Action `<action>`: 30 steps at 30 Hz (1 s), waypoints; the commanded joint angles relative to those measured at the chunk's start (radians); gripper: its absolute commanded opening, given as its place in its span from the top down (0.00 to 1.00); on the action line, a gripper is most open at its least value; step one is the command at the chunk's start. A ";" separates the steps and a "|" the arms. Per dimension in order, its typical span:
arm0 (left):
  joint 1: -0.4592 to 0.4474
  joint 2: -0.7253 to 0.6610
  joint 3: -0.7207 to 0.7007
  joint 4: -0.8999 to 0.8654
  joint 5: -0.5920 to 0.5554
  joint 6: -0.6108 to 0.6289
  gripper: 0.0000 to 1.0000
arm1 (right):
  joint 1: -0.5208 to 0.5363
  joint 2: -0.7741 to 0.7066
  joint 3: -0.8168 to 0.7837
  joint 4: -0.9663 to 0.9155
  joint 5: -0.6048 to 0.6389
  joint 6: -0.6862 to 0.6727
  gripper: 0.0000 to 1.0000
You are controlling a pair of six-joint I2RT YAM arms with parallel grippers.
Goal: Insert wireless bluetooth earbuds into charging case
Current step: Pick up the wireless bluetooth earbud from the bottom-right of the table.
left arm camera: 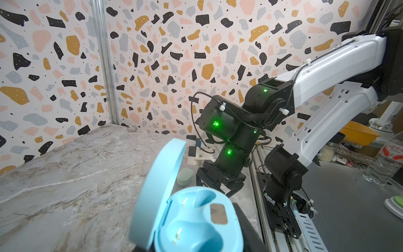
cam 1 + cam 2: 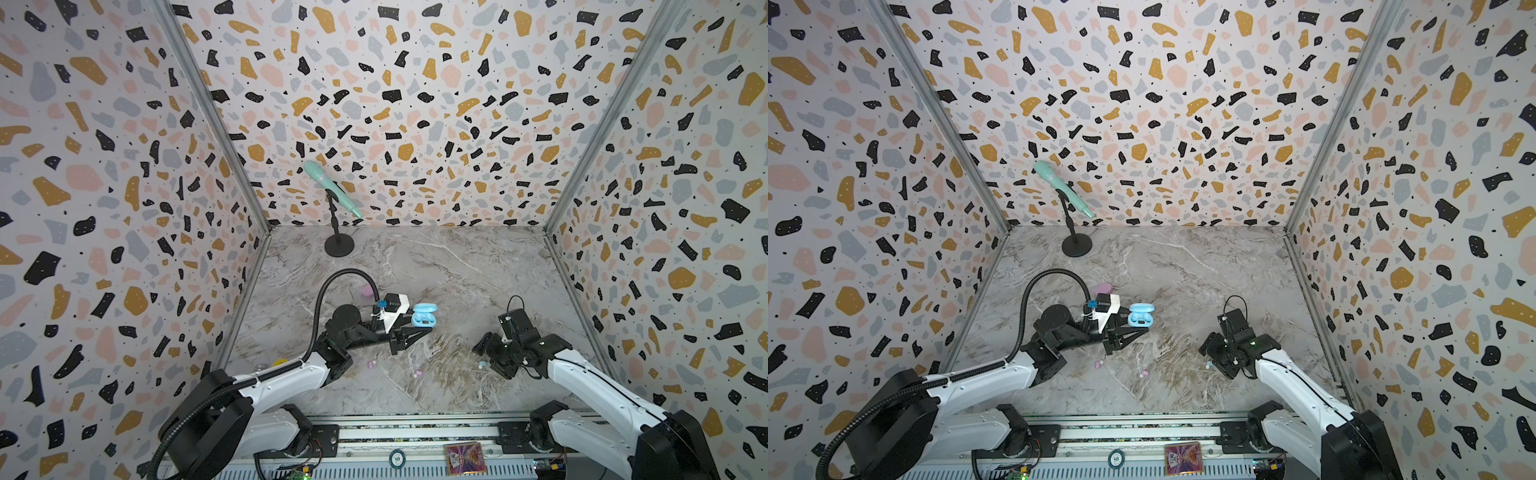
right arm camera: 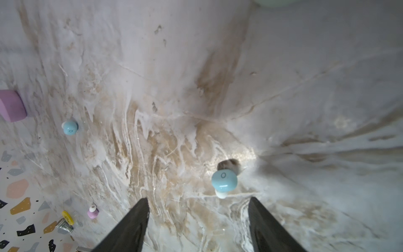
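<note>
The left gripper is clamped on the open light blue oval plastic charging case. Its arm stretches low from 7 o'clock to the middle of the grey marble-patterned table, and the case's hinged lid stands up. In the left wrist view the case's two moulded sockets lie bare.

The right gripper has its jaws well apart with nothing between them. Its arm bends in from 5 o'clock, the wrist pointing steeply down at 4 o'clock of the case.

A mint-green toy microphone on a black round-based stand sits at 11 o'clock.

A pink oval case is mostly hidden behind the left arm's cable. A mint oval case is partly covered by the blue lid.

One tiny rounded light blue earbud lies just beyond the right fingertips, touching neither. In both top views that gripper half hides it. A second light blue earbud lies well apart.

Two tiny pink earbuds lie at 6 to 7 o'clock of the blue case.
</note>
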 commanded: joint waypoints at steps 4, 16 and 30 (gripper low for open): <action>0.008 -0.021 -0.008 0.049 -0.003 0.012 0.83 | -0.007 0.029 0.006 0.017 -0.039 -0.039 0.27; 0.011 -0.027 -0.011 0.045 -0.005 0.013 0.84 | -0.010 0.105 0.017 0.058 -0.045 -0.058 0.29; 0.011 -0.033 -0.014 0.041 -0.009 0.012 0.84 | -0.010 0.166 0.043 0.079 -0.033 -0.104 0.31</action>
